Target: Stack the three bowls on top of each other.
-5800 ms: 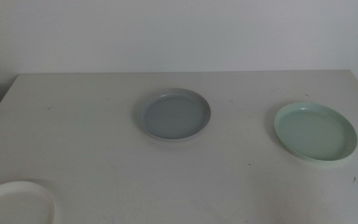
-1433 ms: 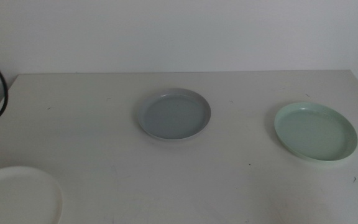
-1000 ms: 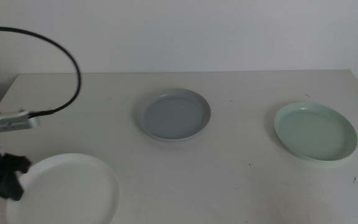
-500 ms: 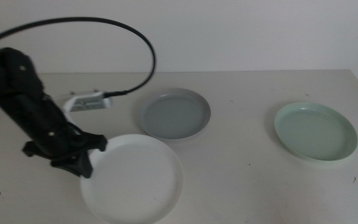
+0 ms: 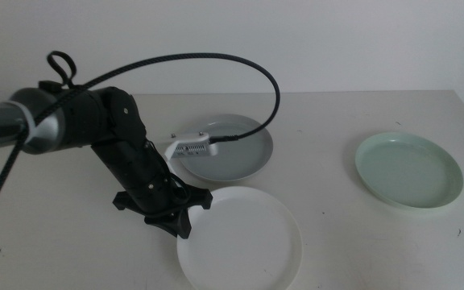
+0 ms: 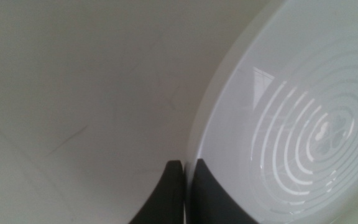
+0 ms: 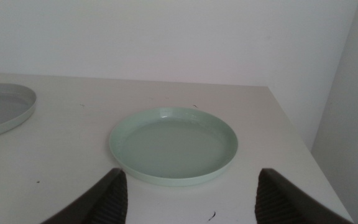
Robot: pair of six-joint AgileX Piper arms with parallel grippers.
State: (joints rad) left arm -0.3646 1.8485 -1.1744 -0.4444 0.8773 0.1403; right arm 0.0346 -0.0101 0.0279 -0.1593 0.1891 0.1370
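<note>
My left gripper (image 5: 182, 223) is shut on the rim of the white bowl (image 5: 240, 238) and holds it over the table's front middle, just in front of the grey-blue bowl (image 5: 228, 149). The left wrist view shows the white bowl (image 6: 297, 124) with its rim clamped between the jaws of the left gripper (image 6: 188, 167). The pale mint green bowl (image 5: 409, 171) sits at the right of the table. My right gripper (image 7: 188, 186) is open and empty, well short of the mint bowl (image 7: 174, 145); it is out of the middle view. The grey-blue bowl's edge (image 7: 2, 109) shows in the right wrist view.
The left arm (image 5: 95, 133) and its black cable (image 5: 240, 64) reach across the table's left half and over the grey-blue bowl. A white wall (image 5: 232, 40) stands behind the table. The table's right edge (image 7: 294, 140) lies close beyond the mint bowl.
My left arm has come in from the left and carried the white bowl rightward, from the front left corner to just in front of the grey-blue bowl. The other two bowls have not moved.
</note>
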